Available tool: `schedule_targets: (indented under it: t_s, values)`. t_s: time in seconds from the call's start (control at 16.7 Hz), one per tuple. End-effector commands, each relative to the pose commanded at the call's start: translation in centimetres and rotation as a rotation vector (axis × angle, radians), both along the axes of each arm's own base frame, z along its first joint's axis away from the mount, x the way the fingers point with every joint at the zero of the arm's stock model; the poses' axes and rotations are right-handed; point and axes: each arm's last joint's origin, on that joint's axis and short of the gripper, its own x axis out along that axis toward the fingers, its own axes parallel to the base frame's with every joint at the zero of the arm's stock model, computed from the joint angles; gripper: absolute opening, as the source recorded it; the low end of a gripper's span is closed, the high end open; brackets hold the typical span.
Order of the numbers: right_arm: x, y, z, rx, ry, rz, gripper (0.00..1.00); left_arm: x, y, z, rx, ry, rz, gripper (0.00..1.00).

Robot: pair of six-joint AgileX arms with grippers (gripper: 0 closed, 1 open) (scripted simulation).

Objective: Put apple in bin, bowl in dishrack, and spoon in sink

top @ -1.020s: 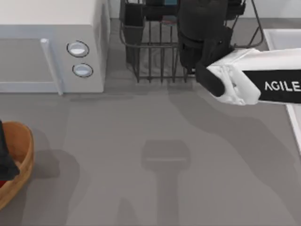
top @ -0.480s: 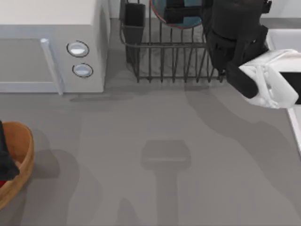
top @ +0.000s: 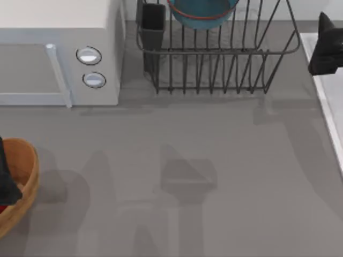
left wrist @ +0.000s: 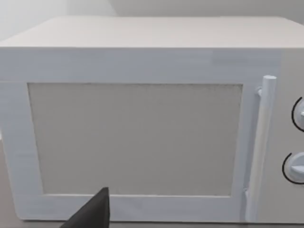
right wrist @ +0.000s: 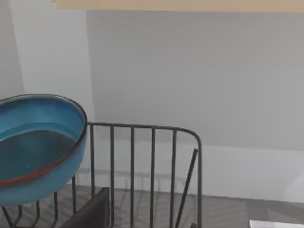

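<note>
The right hand (top: 326, 45) shows as a dark shape at the bench's right edge, about three o'clock of the dishrack (top: 214, 59) and over the pale rim of the sink (top: 321, 80); how far open it is I cannot tell, and nothing can be seen in it. The left hand (top: 6, 179) is a dark sliver at the far left, at nine o'clock, over the wooden bin (top: 24, 187) — its opening cannot be told either.

The bowl (top: 202, 12), blue with a reddish-brown rim, sits in the dishrack toward twelve o'clock, cut off by the top edge of the top view. In the right wrist view the bowl (right wrist: 40, 142) rests tilted among the upright bars of the dishrack (right wrist: 152, 171), with a plain wall behind. A black cup (top: 154, 19) stands at the rack's corner nearest the microwave (top: 59, 53).

A small patch of red — the apple (top: 3, 208) — shows inside the bin at the left edge. The left wrist view faces the microwave (left wrist: 142, 133) door and handle, with two knobs at one side.

The grey bench (top: 177, 176) carries soft shadows in the middle.
</note>
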Motion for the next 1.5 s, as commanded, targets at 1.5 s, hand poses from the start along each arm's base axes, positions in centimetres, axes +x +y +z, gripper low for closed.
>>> schedule_targets:
  t_s: [1.5]
  values:
    - [-12.8, -8.1, -9.6, -0.145, 0.136, -0.144, 1.00, 0.0, 0.0, 0.0, 0.000, 0.000, 0.000, 1.00]
